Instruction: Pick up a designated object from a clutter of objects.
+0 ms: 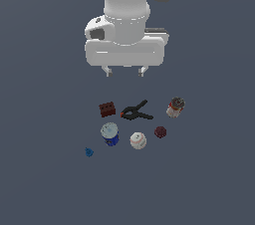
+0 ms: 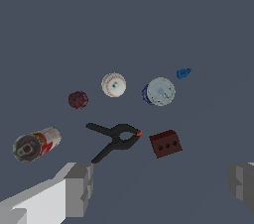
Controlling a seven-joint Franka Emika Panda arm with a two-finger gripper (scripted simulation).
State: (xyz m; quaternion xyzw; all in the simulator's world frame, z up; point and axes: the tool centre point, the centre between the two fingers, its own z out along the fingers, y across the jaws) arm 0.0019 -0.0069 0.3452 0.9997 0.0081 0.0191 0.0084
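White baseball (image 1: 138, 140) with red stitching, round, resting on the grey floor. In the exterior view it sits just beside the blue can (image 1: 109, 134), on that view's right; not touching.

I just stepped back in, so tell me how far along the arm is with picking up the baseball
Nothing looks done yet: the baseball lies on the floor between the blue can and the dark red ball. In hand: nothing; the gripper hangs open and empty above the pile, over the black clamp rather than the ball. Left to do: move over the ball, come down, close on it and lift.
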